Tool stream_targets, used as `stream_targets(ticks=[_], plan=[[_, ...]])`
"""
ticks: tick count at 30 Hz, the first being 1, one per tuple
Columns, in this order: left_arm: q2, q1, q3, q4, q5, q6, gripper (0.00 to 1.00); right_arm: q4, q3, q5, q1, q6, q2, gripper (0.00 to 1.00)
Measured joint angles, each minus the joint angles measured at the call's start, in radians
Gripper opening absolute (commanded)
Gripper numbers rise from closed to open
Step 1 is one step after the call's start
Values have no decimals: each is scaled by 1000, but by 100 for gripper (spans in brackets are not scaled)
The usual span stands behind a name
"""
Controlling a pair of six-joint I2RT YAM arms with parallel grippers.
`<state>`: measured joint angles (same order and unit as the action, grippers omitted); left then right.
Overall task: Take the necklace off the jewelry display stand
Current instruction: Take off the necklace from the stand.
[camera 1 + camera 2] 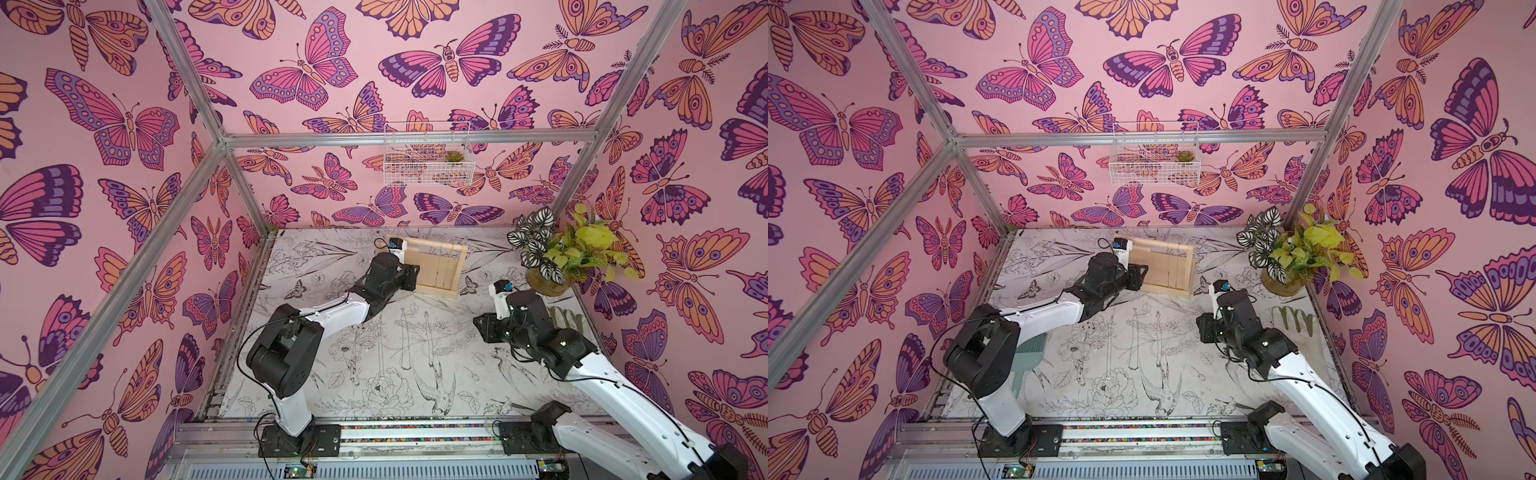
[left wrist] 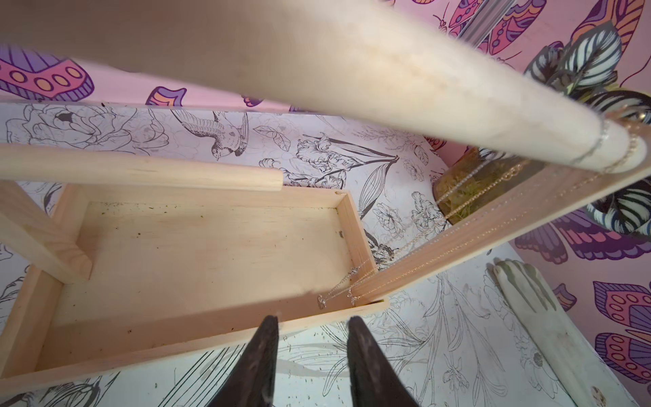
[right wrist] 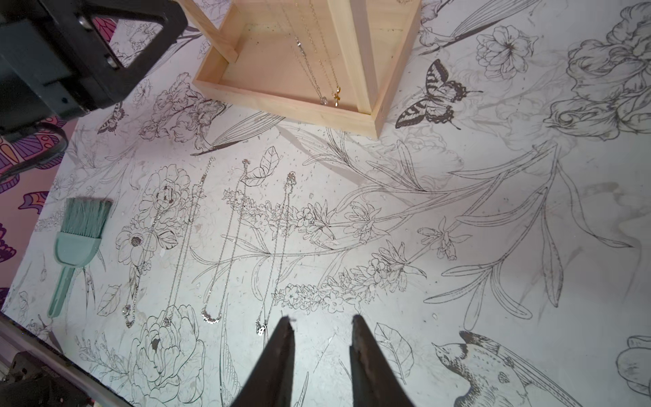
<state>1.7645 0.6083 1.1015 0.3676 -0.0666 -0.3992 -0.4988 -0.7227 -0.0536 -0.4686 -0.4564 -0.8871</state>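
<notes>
The pale wooden jewelry display stand stands at the back of the table. Two necklaces hang from one end of its crossbar: a silver necklace and a gold necklace, their pendants just above the base tray. My left gripper is open and empty, close to the tray's front rim. My right gripper is open and empty over the table, well to the right of the laid-out necklaces.
Several silver necklaces lie in a row on the table beside a teal brush. A potted plant fills the back right corner, with a white hand-shaped holder in front. A white wire basket hangs on the back wall.
</notes>
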Motion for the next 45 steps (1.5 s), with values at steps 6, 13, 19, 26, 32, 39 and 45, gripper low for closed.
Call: stream_targets(ticks=[6,13,19,26,32,39,45], plan=[[-1,38,11,2,25,-2,35,-3,27,-69,113,-7,25,32],[-1,56,11,3,47,-19,35,-3,43,-173,215,-8,6,32],[-1,61,11,3,75,-32,40,9,45,-220,259,-10,6,32],[4,62,-11,93,100,-55,35,40,97,-255,259,-19,12,32],[53,62,-7,186,21,-65,33,47,101,-262,259,-18,12,32],[83,86,6,208,6,-12,36,47,101,-263,259,-18,18,32],[83,141,23,235,60,93,35,47,101,-271,259,-18,24,32]])
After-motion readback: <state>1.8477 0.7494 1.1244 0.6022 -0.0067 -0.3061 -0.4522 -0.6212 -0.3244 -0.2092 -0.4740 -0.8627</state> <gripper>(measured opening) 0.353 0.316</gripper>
